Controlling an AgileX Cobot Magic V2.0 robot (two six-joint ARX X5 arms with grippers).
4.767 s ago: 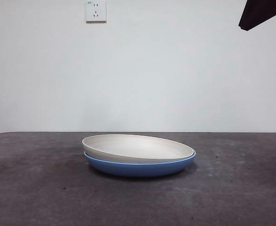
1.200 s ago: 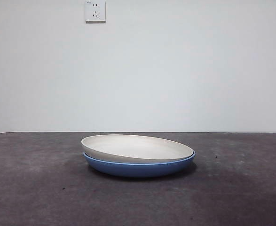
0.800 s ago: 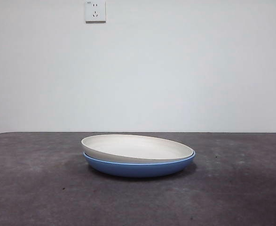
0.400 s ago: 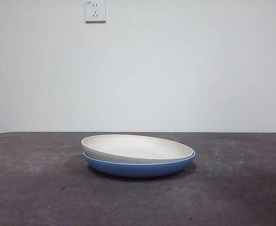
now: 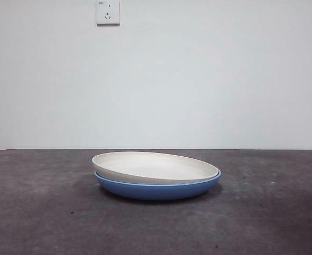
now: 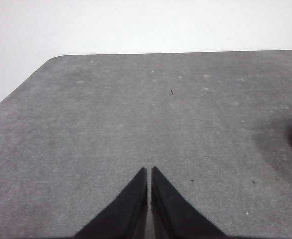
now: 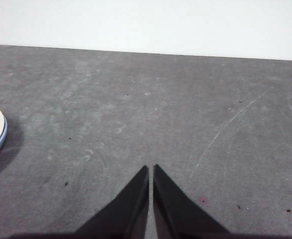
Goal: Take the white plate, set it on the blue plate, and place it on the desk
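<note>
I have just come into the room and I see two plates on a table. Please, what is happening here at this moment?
Nothing is being handled right now. The white plate sits stacked in the blue plate, a little tilted, on the dark grey desk. Both arms wait off to the sides: the left end effector and the right end effector are shut and empty above bare desk, each with only the plates' edge in its view.

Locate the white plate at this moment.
In the front view, the white plate sits mid-table, nested slightly tilted in the blue plate on the desk, below the wall socket.
</note>
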